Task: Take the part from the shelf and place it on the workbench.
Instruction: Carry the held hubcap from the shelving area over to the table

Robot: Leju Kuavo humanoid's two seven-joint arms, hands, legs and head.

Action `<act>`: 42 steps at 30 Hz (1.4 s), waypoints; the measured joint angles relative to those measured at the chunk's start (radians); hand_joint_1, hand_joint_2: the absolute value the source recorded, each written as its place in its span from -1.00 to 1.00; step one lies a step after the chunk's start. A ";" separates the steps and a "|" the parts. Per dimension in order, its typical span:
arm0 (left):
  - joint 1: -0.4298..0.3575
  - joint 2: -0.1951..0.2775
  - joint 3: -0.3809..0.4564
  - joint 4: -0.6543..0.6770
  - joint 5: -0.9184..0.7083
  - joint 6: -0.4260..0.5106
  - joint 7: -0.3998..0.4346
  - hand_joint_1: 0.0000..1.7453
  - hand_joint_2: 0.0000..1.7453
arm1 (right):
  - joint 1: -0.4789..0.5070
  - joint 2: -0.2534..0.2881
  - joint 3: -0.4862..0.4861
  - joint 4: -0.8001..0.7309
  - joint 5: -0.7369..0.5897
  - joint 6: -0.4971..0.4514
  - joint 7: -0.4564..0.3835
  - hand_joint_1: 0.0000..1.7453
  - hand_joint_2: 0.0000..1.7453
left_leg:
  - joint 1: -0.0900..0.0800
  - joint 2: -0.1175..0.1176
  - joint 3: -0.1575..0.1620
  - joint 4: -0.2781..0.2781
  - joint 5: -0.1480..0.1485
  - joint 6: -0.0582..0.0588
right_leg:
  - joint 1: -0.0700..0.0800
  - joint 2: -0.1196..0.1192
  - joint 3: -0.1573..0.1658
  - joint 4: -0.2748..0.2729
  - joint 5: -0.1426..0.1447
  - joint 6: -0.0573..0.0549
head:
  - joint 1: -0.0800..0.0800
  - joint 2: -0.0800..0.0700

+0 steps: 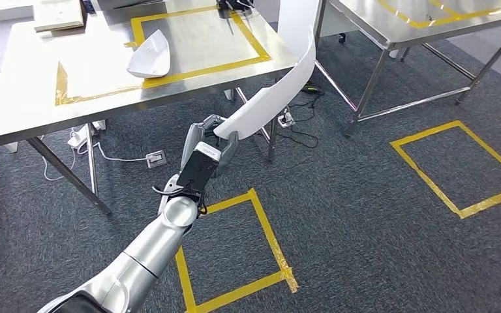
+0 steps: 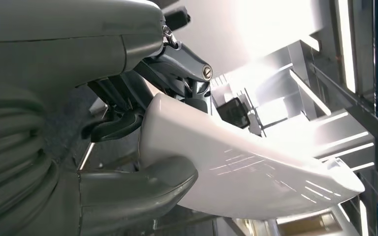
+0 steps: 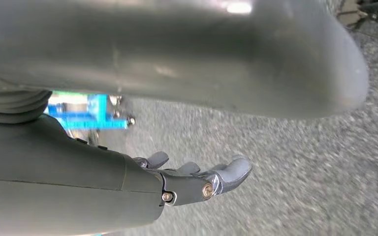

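**Long white part held in my left hand, beside the tabletop**

My left hand (image 1: 210,140) is raised in front of me and its fingers (image 2: 115,125) grasp the lower end of a long white part (image 1: 287,78). In the left wrist view the thick thumb (image 2: 142,184) lies on one side of the part (image 2: 246,172) and the darker fingers press on the other side, so the part is pinched between them. The part is a curved, smooth white strip. From my hand it rises up and away from me, and its upper end goes out of the top of the head view. It is in the air and passes in front of the near right corner of the tabletop (image 1: 32,98); I cannot tell if it touches the edge there.

On the tabletop there is a rectangle of yellow tape (image 1: 199,68), and a second white part (image 1: 150,55) lies inside this rectangle at its left side. A flat brown board (image 1: 59,16) lies at the far left of the tabletop.

On the grey carpet (image 1: 352,215) there are 2 more rectangles of yellow tape, 1 under my left arm (image 1: 235,254) and 1 to the right (image 1: 460,166). A second steel table (image 1: 424,19) stands at the far right.

My right hand (image 3: 197,182) hangs over the carpet. Its fingers are released, a little curved, with nothing in them.
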 joint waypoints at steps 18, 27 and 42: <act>-0.016 0.009 -0.004 -0.010 0.045 0.026 -0.001 1.00 1.00 | 0.001 -0.001 -0.006 0.000 -0.004 -0.004 -0.004 -1.00 -1.00 | -0.003 0.158 0.006 0.009 -0.023 -0.037 | 0.010 -0.138 0.051 -0.105 0.026 -0.017 | -0.008 0.000; -0.019 0.003 -0.005 -0.008 0.042 0.027 -0.001 1.00 1.00 | 0.001 -0.001 -0.010 0.000 0.000 -0.003 0.002 -1.00 -1.00 | 0.006 0.056 -0.005 0.003 -0.008 0.004 | 0.000 -0.035 -0.078 0.179 -0.110 0.016 | 0.001 0.000; -0.014 -0.014 -0.005 0.002 0.030 0.012 -0.001 1.00 1.00 | -0.002 -0.002 -0.027 0.000 -0.018 -0.034 0.000 -1.00 -1.00 | 0.005 0.087 -0.137 0.268 -0.119 -0.057 | -0.002 -0.029 0.049 -0.108 0.033 -0.031 | -0.010 0.000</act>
